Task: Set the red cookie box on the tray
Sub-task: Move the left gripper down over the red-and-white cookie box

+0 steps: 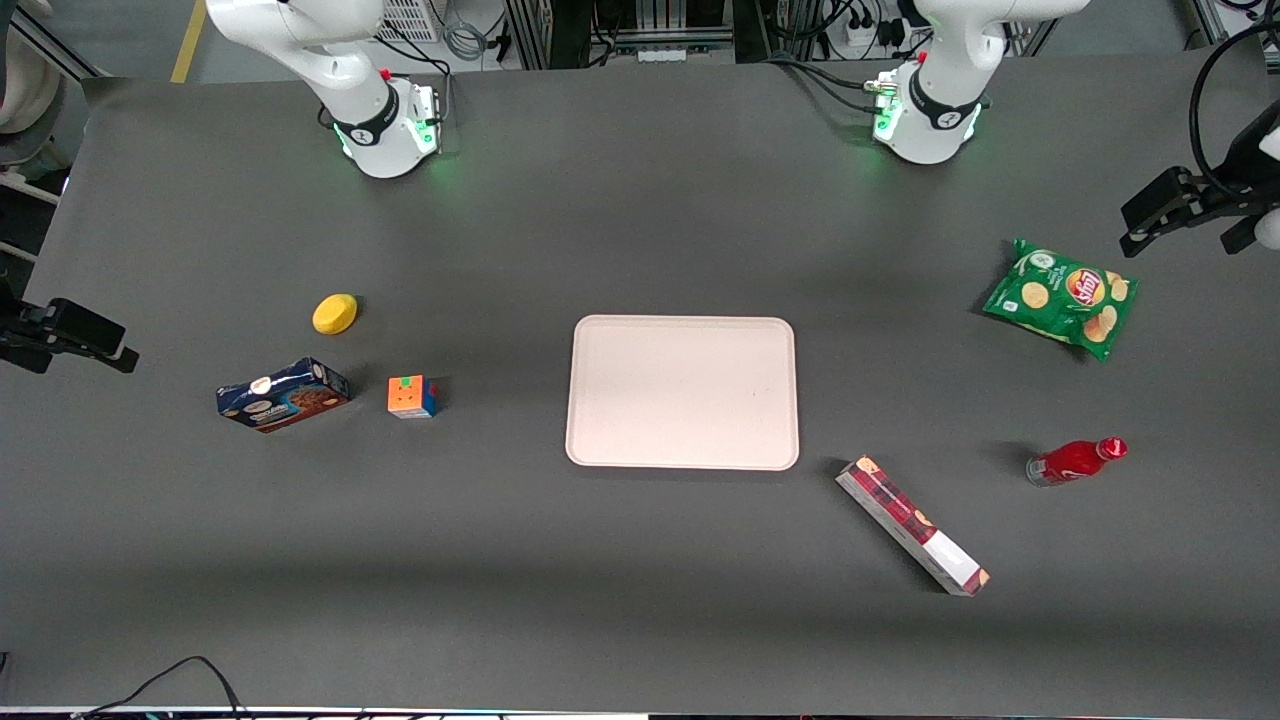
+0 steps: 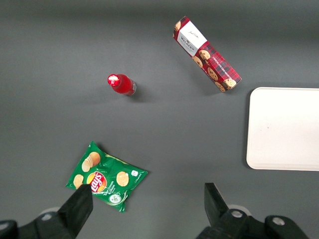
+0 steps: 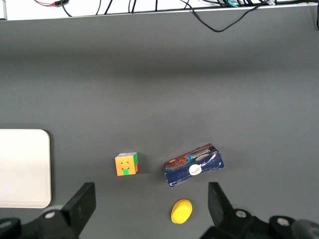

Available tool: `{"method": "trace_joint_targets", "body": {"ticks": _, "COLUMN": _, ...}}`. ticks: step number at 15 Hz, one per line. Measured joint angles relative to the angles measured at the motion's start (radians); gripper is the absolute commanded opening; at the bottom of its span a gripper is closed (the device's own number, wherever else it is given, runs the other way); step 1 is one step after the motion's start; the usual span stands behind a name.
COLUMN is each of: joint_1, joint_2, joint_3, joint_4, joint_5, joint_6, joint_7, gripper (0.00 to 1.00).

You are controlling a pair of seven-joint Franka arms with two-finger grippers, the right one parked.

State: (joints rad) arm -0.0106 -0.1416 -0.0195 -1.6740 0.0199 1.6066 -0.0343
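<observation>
The left pincer [image 2: 147, 206] hung high above the counter [image 1: 640, 600] toward the working arm's end, its two fingers spread wide and holding nothing, with the green Lay's chip bag [image 2: 106, 182] just beneath it. The red cookie box [image 1: 911, 525] lay flat on the counter, slanted, near the tray's [image 1: 683, 450] corner but not touching it, and nearer the front camera than the tray; its white-panelled end pointed toward the counter's front edge. The tray sat mid-counter with nothing on it, so the task looked wholly undone and the reach was the step in hand. To do it well, the arm would probably have to travel over the red bottle [image 1: 1075, 462], which stood near the box on the working arm's side, without clipping it. The wrist should likely turn so the fingers straddle the carton's narrow width, closing near the middle of its length so it would not tip. Then a clean lift, a short carry, and a low set-down inside the rim.
</observation>
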Motion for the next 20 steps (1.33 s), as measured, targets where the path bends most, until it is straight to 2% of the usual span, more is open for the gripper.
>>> {"method": "trace_joint_targets", "body": {"ticks": 9, "joint_1": 0.0, "joint_2": -0.014, "joint_3": 0.001, "joint_4": -0.033, "joint_5": 0.0, "joint_6": 0.014, "joint_7": -0.004, "gripper": 1.0}}
{"method": "trace_joint_targets", "body": {"ticks": 12, "joint_1": 0.0, "joint_2": 0.022, "joint_3": 0.0, "joint_4": -0.043, "joint_5": -0.003, "joint_6": 0.061, "joint_7": -0.115, "gripper": 1.0}}
{"method": "trace_joint_targets", "body": {"ticks": 16, "joint_1": -0.013, "joint_2": 0.159, "joint_3": -0.005, "joint_4": 0.014, "joint_5": -0.031, "joint_6": 0.139, "joint_7": -0.375, "gripper": 1.0}}
{"method": "trace_joint_targets", "body": {"ticks": 20, "joint_1": -0.057, "joint_2": 0.399, "joint_3": -0.01, "joint_4": 0.201, "joint_5": -0.039, "joint_6": 0.157, "joint_7": -0.647, "gripper": 1.0}}
